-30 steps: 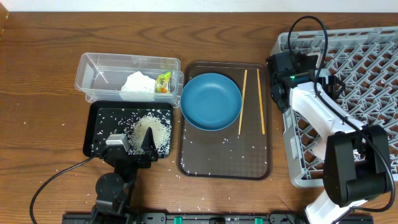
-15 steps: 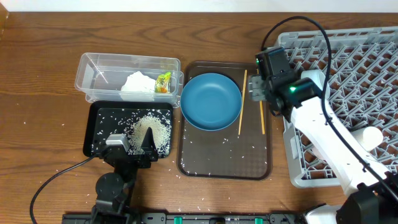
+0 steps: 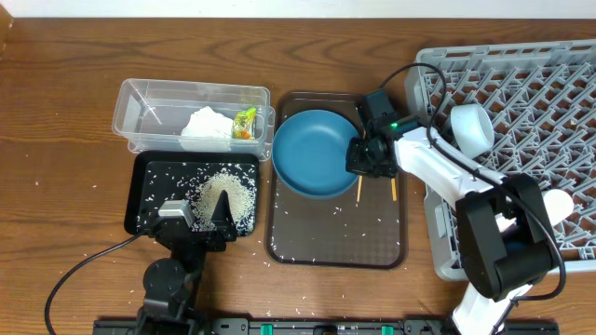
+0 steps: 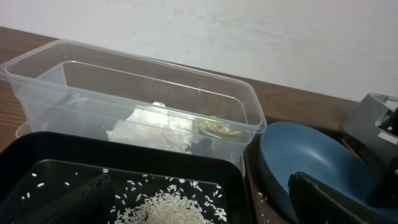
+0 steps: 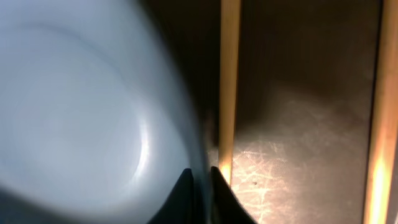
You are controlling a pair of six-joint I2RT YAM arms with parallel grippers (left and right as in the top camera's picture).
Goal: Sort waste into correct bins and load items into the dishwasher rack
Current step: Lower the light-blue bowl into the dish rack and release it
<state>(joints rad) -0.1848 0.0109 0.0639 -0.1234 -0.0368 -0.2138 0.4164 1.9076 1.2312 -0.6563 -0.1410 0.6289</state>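
Note:
The dark-blue plate lies on the brown serving tray. My right gripper is at the plate's right edge, shut on the plate rim, which sits between its tips. Two chopsticks lie beside it on the tray; one chopstick runs just right of the jaws, the other farther right. My left gripper hovers open over the black tray with its heap of rice. The clear tub holds the napkin and wrapper.
The grey dishwasher rack fills the right side, with a white bowl in it near my right arm. Loose rice grains are scattered on the brown tray and the wooden table by the front edge. The left wrist view shows the tub behind the black tray.
My right arm swung from the rack leftward over the chopsticks to the plate's right rim and closed its jaws on it. The left arm has stayed still.

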